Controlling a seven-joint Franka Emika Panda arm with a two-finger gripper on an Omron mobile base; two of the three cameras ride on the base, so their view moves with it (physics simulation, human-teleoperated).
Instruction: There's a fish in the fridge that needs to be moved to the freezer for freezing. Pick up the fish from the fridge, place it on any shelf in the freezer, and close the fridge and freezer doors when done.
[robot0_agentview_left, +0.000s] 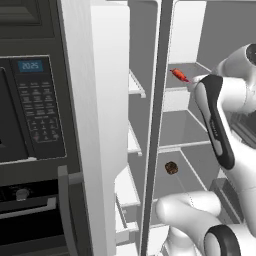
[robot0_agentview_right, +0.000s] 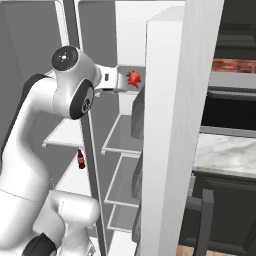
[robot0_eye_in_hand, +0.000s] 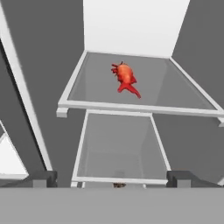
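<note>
Jaws spread wide and empty, the two-finger gripper (robot0_eye_in_hand: 112, 178) faces the small red-orange fish (robot0_eye_in_hand: 125, 78) lying on the fridge's (robot0_agentview_left: 210, 30) upper grey shelf (robot0_eye_in_hand: 179, 94), so reaching in for the pickup comes next.

To our left we see a black wall oven (robot0_agentview_left: 30, 150) built into dark cabinetry, its keypad (robot0_agentview_left: 39, 107) topped by a small blue display (robot0_agentview_left: 30, 65) reading digits. Below the keypad runs a grey horizontal handle (robot0_agentview_left: 30, 207) across the lower oven door. On a lower shelf we see a small dark brown round item (robot0_agentview_left: 171, 168), lying alone. From the other side we make out a small dark red bottle (robot0_agentview_right: 80, 159) standing upright, a marbled bench (robot0_agentview_right: 225, 155) and a strip of red brick (robot0_agentview_right: 234, 65) above it.
</note>
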